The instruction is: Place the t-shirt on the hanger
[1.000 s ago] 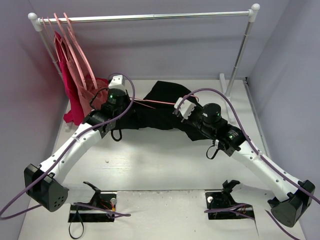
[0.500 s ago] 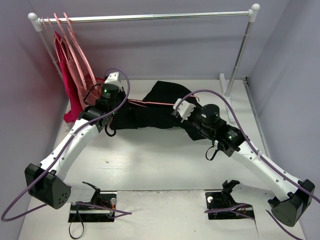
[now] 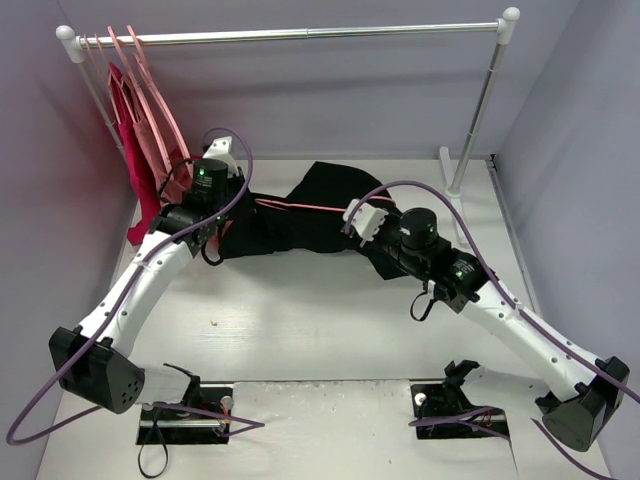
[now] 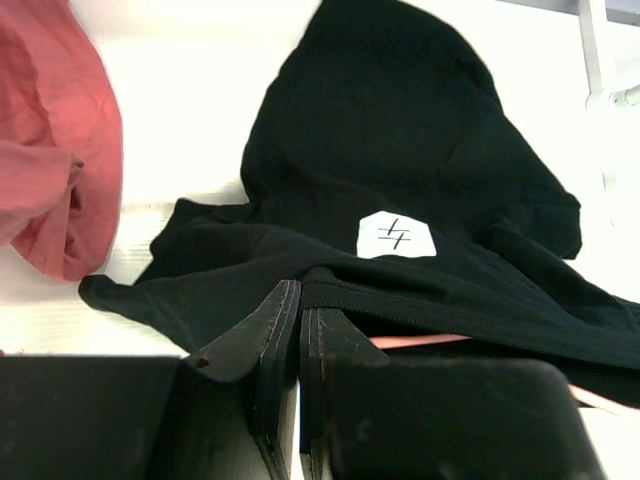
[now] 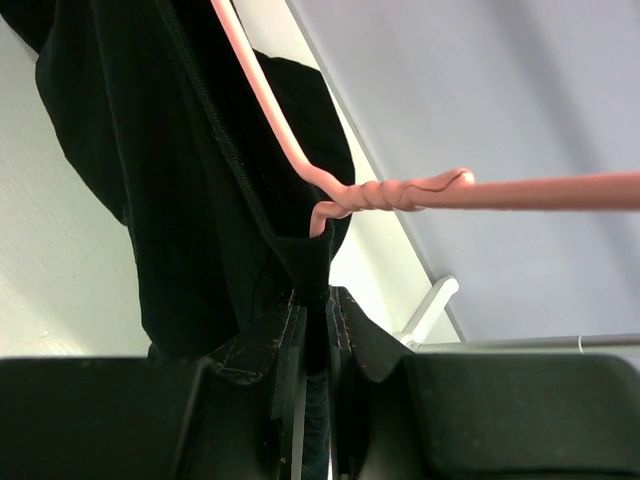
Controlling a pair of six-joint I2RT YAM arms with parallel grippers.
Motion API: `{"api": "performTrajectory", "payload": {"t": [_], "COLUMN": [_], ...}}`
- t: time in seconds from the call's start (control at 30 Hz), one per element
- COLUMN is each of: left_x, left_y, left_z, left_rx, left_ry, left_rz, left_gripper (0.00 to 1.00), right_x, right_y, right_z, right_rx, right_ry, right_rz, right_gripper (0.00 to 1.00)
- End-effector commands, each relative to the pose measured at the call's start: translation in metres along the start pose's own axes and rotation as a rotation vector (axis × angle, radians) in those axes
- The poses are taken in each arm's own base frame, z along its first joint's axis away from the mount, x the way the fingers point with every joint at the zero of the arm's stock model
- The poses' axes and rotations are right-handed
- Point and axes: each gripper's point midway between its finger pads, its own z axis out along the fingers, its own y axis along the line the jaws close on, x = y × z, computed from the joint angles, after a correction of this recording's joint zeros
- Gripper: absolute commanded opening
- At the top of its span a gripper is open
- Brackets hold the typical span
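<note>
The black t-shirt (image 3: pixel 300 225) lies stretched across the back of the table between both arms. My left gripper (image 3: pixel 221 222) is shut on its left edge, the hem pinched at the fingertips (image 4: pixel 299 287). A white tag (image 4: pixel 396 236) shows on the t-shirt (image 4: pixel 400 150) ahead. My right gripper (image 3: pixel 352 228) is shut on the t-shirt's black ribbed edge (image 5: pixel 318 275). The thin pale-pink hanger (image 3: pixel 300 204) lies partly inside the shirt. Its twisted neck (image 5: pixel 385 192) crosses just above my right fingers, and a piece of it (image 4: pixel 420 341) peeks out under the fabric by my left fingers.
A clothes rail (image 3: pixel 300 35) spans the back, with a post (image 3: pixel 480 100) at the right and its white foot (image 4: pixel 600 60). Pink hangers with a red garment (image 3: pixel 135 160) and a rose one hang at its left end. Red cloth (image 4: pixel 50 150) lies close to my left gripper.
My left gripper has moved left and back toward the hanging garments, drawing the shirt's left edge with it. The right gripper shifted only slightly left, still holding.
</note>
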Motion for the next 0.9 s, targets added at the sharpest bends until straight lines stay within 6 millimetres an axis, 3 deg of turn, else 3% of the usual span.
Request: {"api": "performTrajectory", "payload": {"t": [0.0,0.3,0.57,0.7,0.87], "left_x": [-0.065,-0.096,-0.094,-0.091,-0.083], "left_y": [0.088,0.082,0.065,0.033,-0.022], "left_z": [-0.029,-0.054,-0.055,-0.056,-0.055], "left_rx": [-0.374,-0.385,-0.310,-0.210,-0.121], "left_ry": [-0.199,-0.249,-0.208,-0.192,-0.185], "left_rz": [0.034,0.102,0.141,0.178,0.274], "left_gripper": [0.00,0.00,0.00,0.00,0.00], "right_x": [0.037,0.046,0.041,0.007,-0.030], "right_y": [-0.062,-0.064,-0.064,-0.065,-0.066], "right_z": [-0.034,-0.029,-0.015,0.001,0.024], "right_rx": [0.258,0.267,0.259,0.239,0.229], "right_ry": [0.233,0.311,0.343,0.222,0.153], "right_rz": [-0.024,-0.030,-0.047,-0.016,-0.051], "right_gripper": [0.00,0.00,0.00,0.00,0.00]}}
